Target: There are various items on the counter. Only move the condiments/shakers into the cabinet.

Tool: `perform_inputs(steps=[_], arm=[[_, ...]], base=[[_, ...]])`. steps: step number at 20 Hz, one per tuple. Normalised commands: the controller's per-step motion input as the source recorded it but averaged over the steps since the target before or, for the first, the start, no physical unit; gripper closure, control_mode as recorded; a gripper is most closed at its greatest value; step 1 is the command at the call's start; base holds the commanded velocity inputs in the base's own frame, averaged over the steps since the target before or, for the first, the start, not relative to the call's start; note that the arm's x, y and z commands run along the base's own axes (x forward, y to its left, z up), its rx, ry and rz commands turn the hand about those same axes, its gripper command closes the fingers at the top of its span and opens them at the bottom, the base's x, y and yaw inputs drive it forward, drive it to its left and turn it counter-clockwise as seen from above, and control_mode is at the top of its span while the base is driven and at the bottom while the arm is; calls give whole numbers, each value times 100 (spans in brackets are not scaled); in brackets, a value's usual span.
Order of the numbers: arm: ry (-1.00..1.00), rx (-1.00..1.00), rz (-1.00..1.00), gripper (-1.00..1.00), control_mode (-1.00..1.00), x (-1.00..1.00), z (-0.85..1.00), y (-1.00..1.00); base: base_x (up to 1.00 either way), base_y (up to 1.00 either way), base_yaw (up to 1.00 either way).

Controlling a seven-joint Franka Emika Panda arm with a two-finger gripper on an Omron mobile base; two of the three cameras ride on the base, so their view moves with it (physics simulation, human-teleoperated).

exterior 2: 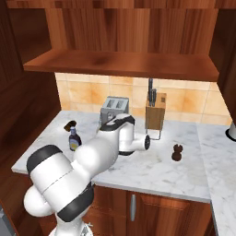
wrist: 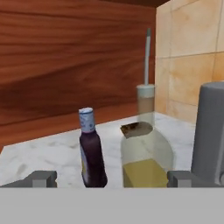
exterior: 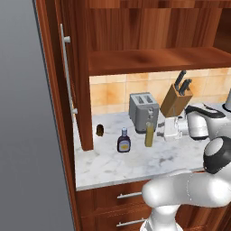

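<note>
Slim-necked bottle of yellow-green oil stands on the white-grey veined marble counter, just ahead of my two-finger pincer's tips
Jaws spread fully apart, gripping nothing; I see the small dark blue-capped bottle just beside it

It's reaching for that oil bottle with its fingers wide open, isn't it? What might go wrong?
The oil bottle is tall and slim, so a nudge from one open finger could tip it. The dark blue-capped bottle stands right beside it and might get knocked over. The toaster sits close on the other side, leaving the gripper little room.
</note>
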Motion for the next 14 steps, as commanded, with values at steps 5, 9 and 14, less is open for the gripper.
perform_inputs(steps=[5,9,14], arm=[[8,0,0,-100,-100,9,-10,13],[3,0,1,-100,-100,12,-9,5],[0,0,1,-100,-100,17,-3,6]], base=[[0,0,0],[0,0,0],[0,0,0]])
